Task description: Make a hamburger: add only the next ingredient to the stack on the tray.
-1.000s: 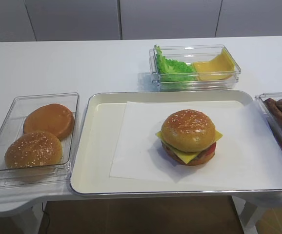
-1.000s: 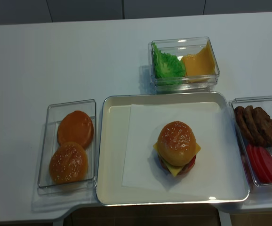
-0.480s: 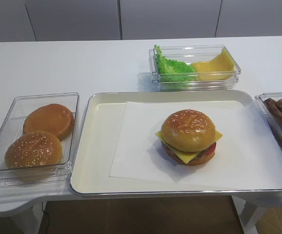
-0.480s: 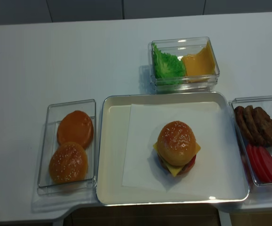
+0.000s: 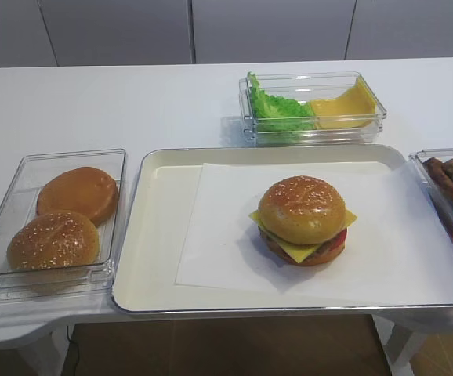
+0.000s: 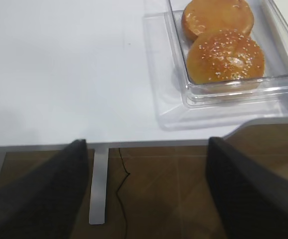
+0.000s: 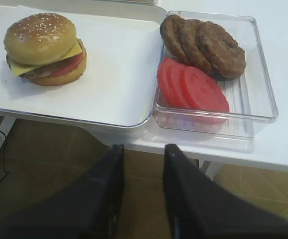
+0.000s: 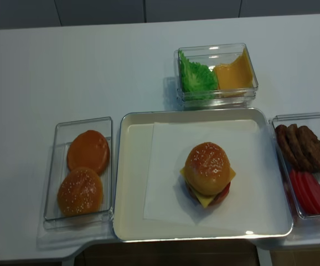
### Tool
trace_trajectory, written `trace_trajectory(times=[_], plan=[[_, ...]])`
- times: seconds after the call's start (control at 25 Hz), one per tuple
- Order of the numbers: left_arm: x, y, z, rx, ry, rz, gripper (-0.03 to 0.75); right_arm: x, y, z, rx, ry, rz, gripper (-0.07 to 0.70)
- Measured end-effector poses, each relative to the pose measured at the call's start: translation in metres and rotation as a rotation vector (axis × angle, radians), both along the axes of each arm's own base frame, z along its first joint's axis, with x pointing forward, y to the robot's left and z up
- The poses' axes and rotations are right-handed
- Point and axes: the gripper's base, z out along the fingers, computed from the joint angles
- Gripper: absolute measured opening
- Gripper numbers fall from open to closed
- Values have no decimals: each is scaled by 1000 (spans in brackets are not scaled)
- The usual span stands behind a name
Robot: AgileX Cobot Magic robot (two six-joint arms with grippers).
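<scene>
On your desk (image 8: 93, 66), the tray (image 8: 129, 183) sits at the front centre with its white paper sheet (image 8: 165, 166). The hamburger (image 8: 207, 174) stands on that sheet, right of the tray's middle: a sesame-seeded bun top (image 5: 302, 208) rests on the square cheese slice (image 5: 301, 249), with tomato and patty edges showing beneath.

Left of the tray, a clear box (image 8: 60, 166) holds a smooth bun (image 8: 88, 151) and a second seeded bun (image 8: 80, 191), touching each other. Right of the tray, another clear box (image 7: 253, 74) holds three patties (image 7: 204, 45) and overlapping tomato slices (image 7: 191, 89). Behind the tray, a third box (image 8: 248, 61) holds lettuce (image 8: 196, 76) and loose cheese (image 8: 232, 75).

The right gripper (image 7: 141, 189) hovers just past the desk's front edge with its jaws close together, gripping nothing. The left gripper (image 6: 144, 189) also sits off the desk, jaws spread wide and empty.
</scene>
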Motion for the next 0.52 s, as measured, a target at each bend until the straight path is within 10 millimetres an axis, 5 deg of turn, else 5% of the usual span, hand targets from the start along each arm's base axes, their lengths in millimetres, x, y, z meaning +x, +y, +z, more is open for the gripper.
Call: trace_trajectory(times=[0.52], plan=[[-7, -1, 0, 4, -52, -8, 543, 0, 0, 0, 0, 0, 0, 208]])
